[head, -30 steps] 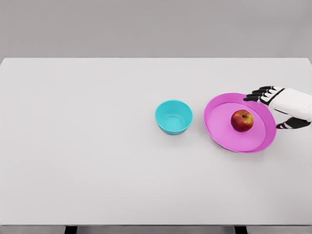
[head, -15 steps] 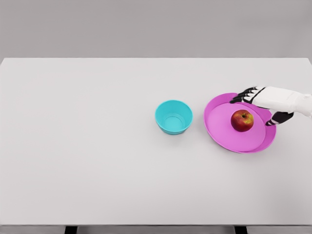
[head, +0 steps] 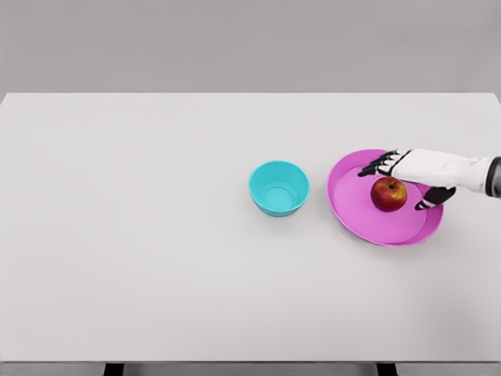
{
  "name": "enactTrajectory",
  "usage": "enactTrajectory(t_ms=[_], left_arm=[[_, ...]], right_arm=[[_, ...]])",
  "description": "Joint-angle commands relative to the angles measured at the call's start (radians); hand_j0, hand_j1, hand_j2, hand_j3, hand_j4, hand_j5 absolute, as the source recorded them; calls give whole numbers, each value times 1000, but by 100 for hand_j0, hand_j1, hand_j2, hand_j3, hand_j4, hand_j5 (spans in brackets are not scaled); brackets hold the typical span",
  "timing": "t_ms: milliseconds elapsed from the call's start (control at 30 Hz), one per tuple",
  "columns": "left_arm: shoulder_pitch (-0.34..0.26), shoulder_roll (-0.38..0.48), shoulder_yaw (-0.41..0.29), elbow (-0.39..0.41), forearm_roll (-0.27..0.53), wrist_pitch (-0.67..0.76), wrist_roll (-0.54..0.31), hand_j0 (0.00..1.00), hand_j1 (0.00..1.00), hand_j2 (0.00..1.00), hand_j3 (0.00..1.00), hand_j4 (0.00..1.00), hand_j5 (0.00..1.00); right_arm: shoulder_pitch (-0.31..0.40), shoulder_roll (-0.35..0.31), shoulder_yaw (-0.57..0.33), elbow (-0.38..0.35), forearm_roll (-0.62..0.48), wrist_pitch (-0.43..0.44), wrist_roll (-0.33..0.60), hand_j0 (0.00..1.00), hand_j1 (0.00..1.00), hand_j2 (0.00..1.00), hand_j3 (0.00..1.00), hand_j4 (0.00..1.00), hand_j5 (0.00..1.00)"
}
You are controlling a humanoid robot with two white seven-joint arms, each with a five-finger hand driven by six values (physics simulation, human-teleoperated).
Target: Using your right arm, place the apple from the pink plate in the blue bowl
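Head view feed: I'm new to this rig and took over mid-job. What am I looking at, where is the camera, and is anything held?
This is a simulator render from a camera on the humanoid robot's head, looking down at a white table. The white arm entering from the right ends in the right hand, a five-finger hand with its fingers spread above the apple. The apple sits on the pink plate, not grasped. The blue bowl stands apart, left of the plate, and looks empty. Nothing is held. The left arm is out of view.
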Motion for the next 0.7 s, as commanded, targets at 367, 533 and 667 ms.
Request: enactTrajectory(t_ms=[367, 533, 667], left_arm=[[0, 0, 0, 0, 0, 0, -1, 100, 100, 100, 100, 100, 100], [0, 0, 0, 0, 0, 0, -1, 100, 100, 100, 100, 100, 100], [0, 0, 0, 0, 0, 0, -1, 100, 100, 100, 100, 100, 100]], right_arm=[[0, 6, 16, 12, -6, 2, 0, 100, 100, 100, 100, 100, 100], [0, 6, 25, 12, -6, 2, -2, 91, 91, 91, 91, 91, 91], [0, 6, 26, 12, -6, 2, -2, 91, 91, 91, 91, 91, 91]])
